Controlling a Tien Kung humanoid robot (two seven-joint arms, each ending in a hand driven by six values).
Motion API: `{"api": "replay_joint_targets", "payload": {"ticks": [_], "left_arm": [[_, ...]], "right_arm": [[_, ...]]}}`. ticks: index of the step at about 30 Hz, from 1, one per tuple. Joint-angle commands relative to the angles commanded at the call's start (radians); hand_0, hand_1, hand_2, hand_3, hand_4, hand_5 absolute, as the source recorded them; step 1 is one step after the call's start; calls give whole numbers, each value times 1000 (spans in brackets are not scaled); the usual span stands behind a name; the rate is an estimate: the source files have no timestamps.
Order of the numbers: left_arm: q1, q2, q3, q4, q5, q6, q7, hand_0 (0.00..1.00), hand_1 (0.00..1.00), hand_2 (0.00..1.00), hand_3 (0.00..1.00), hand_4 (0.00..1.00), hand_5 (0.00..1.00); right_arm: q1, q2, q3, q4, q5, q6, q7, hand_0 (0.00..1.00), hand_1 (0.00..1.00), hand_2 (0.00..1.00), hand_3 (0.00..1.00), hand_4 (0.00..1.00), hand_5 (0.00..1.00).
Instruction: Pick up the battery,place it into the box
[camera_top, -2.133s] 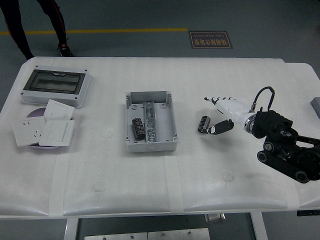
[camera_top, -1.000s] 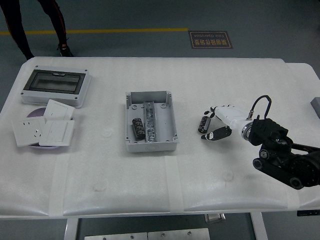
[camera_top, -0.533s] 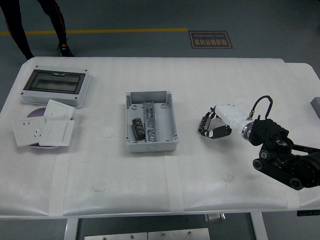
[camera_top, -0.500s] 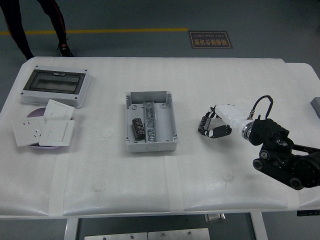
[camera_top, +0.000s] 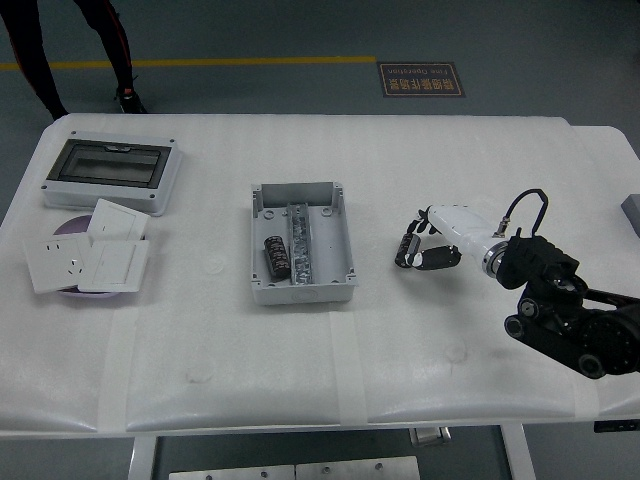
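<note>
Gradually the robot's white right hand (camera_top: 432, 242) had drawn its fingers tighter around the small dark cylindrical battery (camera_top: 404, 250), pinching it just above the white table (camera_top: 450, 330), well right of the open grey plastic box (camera_top: 301, 243); carrying seemed next.

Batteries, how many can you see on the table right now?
2. One battery lies inside the grey box; the other battery is in the right hand, right of the box. None seem hidden.

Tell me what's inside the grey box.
Inside the grey box: one dark battery in the left compartment, beside a central metal rail. Nothing visibly covered.
</note>
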Motion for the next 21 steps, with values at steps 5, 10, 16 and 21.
{"api": "replay_joint_targets", "payload": {"ticks": [5, 10, 16, 21], "left_arm": [[-1, -1, -19, 0, 18, -19, 7, 727, 676, 508, 511, 266, 2], [-3, -3, -32, 0, 37, -34, 15, 728, 680, 498, 509, 277, 2], [-4, -3, -36, 0, 52, -39, 14, 728, 690, 482, 508, 250, 2], [-4, -3, -31, 0, 53, -38, 10, 728, 687, 469, 506, 185, 2]], "right_arm": [[2, 1, -3, -5, 13, 16, 7, 824, 647, 556, 653, 816, 382], [5, 0, -4, -6, 24, 24, 15, 847, 666, 603, 693, 858, 418], [12, -6, -4, -8, 44, 23, 29, 859, 678, 622, 741, 938, 524], [18, -11, -9, -8, 54, 26, 35, 872, 690, 647, 775, 998, 629]]}}
